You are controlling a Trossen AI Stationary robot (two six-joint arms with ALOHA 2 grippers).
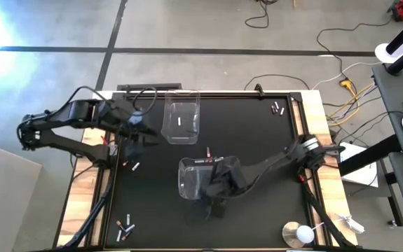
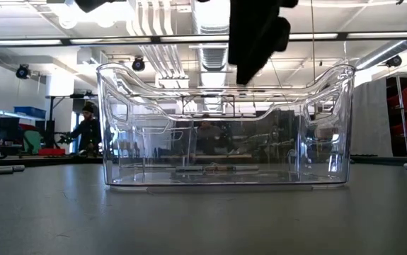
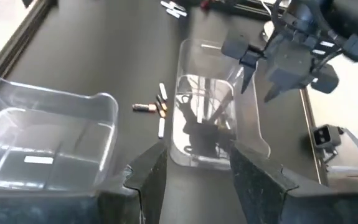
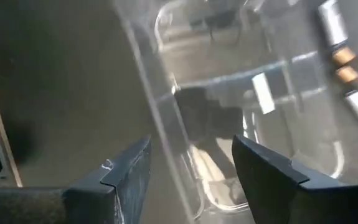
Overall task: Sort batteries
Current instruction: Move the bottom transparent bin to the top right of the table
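Right gripper (image 4: 188, 177) spread, empty, over near bin (image 1: 202, 178); one battery (image 1: 180, 121) binned beyond; several batteries (image 1: 125, 227) loose on table. Early.

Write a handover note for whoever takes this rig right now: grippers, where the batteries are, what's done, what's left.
Right gripper: open, empty, over the near bin.
Left gripper: open, empty, waiting at the table's left beside the far bin.
Done: one pale battery lies in the far bin; the near bin's contents are hard to make out.
Left: loose batteries beside the near bin, at the far right corner, by the left edge and at the near left corner.
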